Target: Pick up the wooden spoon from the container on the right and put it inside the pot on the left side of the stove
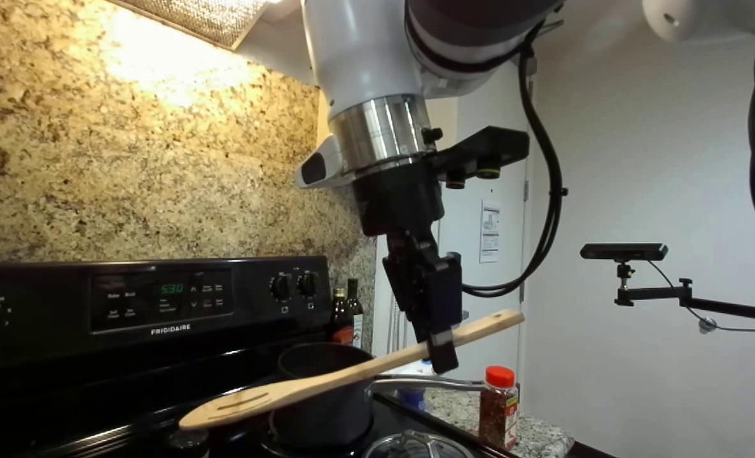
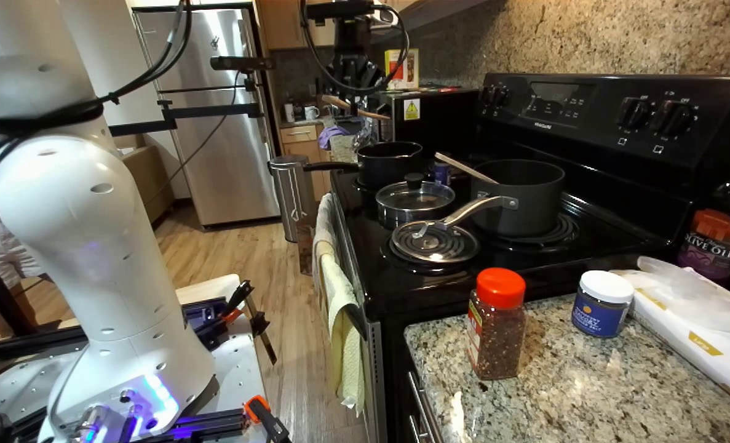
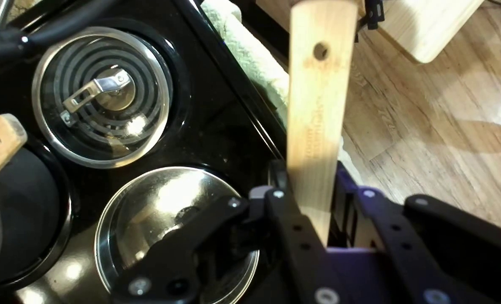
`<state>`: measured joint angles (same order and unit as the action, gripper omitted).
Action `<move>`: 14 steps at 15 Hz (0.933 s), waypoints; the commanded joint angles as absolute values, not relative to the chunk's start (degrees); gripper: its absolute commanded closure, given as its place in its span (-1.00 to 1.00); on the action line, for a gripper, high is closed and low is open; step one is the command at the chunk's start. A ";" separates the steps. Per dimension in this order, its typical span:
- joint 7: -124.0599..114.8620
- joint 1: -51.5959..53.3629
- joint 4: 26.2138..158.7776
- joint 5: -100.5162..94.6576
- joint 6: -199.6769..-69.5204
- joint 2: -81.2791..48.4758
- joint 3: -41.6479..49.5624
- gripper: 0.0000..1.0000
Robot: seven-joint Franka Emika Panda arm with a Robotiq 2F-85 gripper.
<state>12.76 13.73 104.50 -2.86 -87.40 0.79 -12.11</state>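
I have 1 end effector, and its 2 fingers are pressed together on the handle of 1 wooden spoon, with only the wood's width between them. I hold this spoon in the air, its slotted head tilted lower than its handle end; in the wrist view the handle crosses over the front edge of the black table of the stove. That table carries 3 vessels: 1 black-handled saucepan toward the front corner farthest from the granite, 1 lidded pan near it, and 1 gray pot at the back corner by the granite. In the pot leans 1 more wooden utensil, its lower end hidden. 1 loose glass lid lies at the front corner by the granite. On the granite table, near the edge along the stove, stand 1 red-capped bottle, closer to the front corner, and 1 white-lidded jar; 2 dark bottles stand toward the back edge.
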 commanded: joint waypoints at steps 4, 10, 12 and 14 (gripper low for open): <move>16.96 14.50 93.11 -8.48 -81.08 -7.41 -13.75 0.87; 24.59 17.79 74.23 -16.50 -72.12 -22.03 -15.26 0.87; 26.86 19.47 68.36 -18.62 -69.90 -27.06 -15.24 0.87; 29.01 21.23 62.93 -20.41 -67.97 -31.57 -14.99 0.87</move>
<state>25.01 19.01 73.56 -17.09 -73.12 -23.88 -14.67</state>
